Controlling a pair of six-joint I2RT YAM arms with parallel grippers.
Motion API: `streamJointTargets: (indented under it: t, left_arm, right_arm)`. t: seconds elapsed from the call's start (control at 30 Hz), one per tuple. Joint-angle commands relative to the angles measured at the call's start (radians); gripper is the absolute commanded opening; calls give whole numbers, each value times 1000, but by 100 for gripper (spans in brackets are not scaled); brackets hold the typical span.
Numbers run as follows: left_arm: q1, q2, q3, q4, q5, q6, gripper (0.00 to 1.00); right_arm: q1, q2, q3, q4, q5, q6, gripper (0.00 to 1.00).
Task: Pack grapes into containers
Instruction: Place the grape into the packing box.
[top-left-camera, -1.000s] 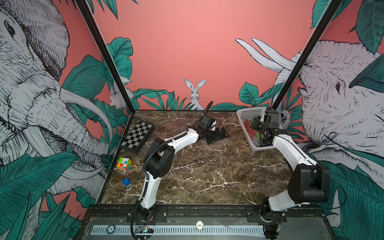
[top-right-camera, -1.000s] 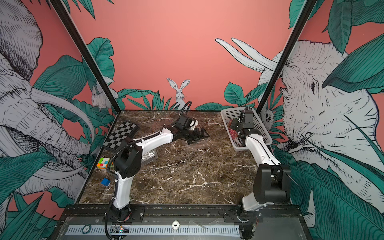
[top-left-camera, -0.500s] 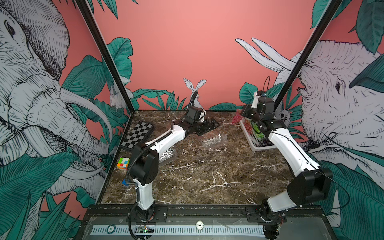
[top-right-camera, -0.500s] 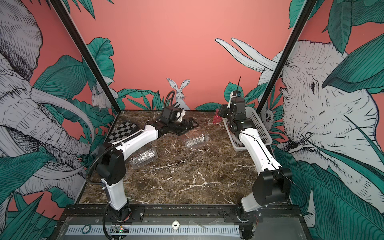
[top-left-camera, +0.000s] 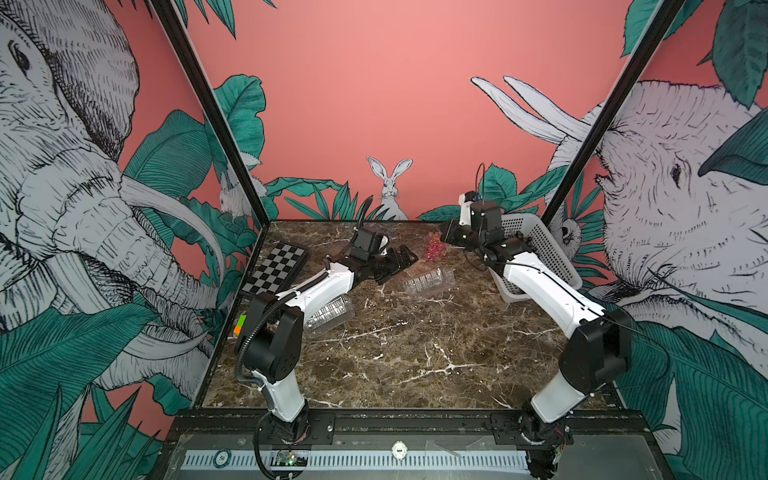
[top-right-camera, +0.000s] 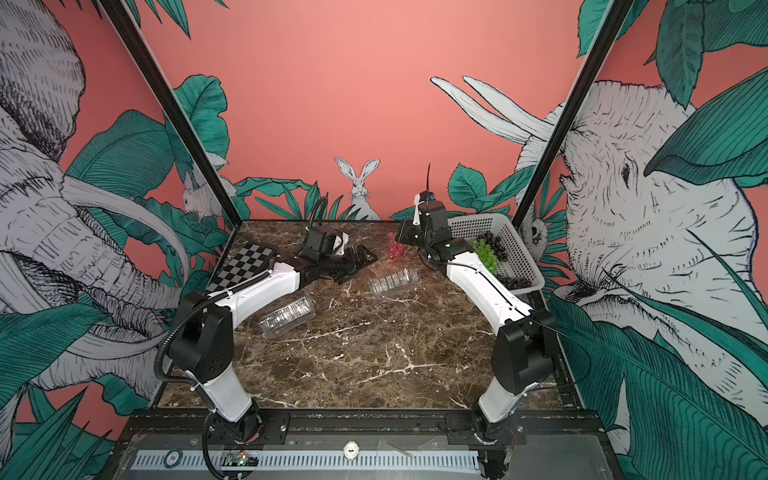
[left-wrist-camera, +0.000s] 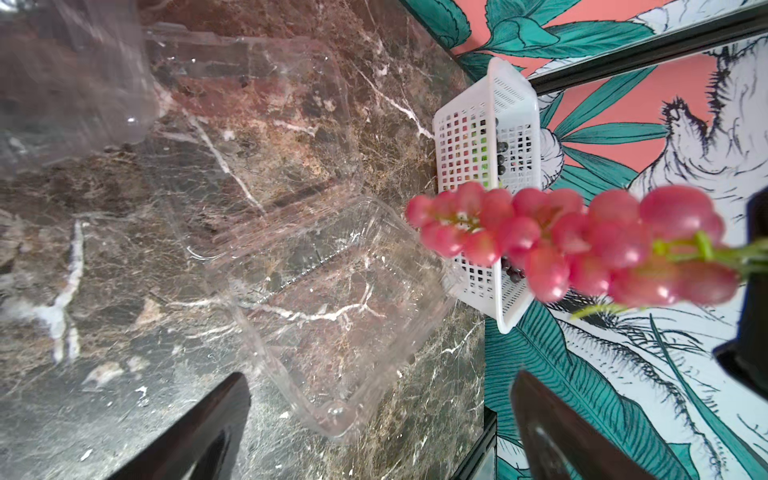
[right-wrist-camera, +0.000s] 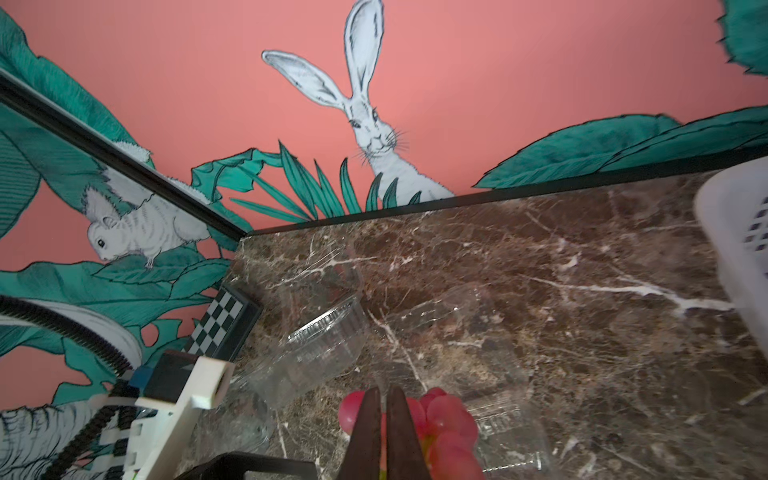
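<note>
2 clear containers (top-left-camera: 428, 282) lie on the table (top-left-camera: 415, 365) in both top views, at mid-frame and, lower left, partly behind the left arm (top-left-camera: 316, 291). Right jaws are clamped together on the red grapes (top-left-camera: 434, 248), hung just left of the white basket (top-left-camera: 540, 245) rim near the table's far edge. Left jaws stand wide apart close by. Bare table spreads across the lower middle of the frame.

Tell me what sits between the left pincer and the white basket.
The red grape bunch hangs there from the shut right pincer, between the open left pincer and the white basket; both top views show it.
</note>
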Motion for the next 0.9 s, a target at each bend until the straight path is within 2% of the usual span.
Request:
streamJointTargets:
  t: [0.0,0.47,0.87]
  left_arm:
    - [11,-60,-31,47,-11,-27,100]
    - [24,-40,-81,73,-10,-62,99]
    - [23,58,-82,78,6,-54,100]
  right_arm:
    - [31,0,-26,62,-42,38,0]
    - [64,10,-336,161,-93,110,0]
    - [50,43,-467,181,-72,92,0]
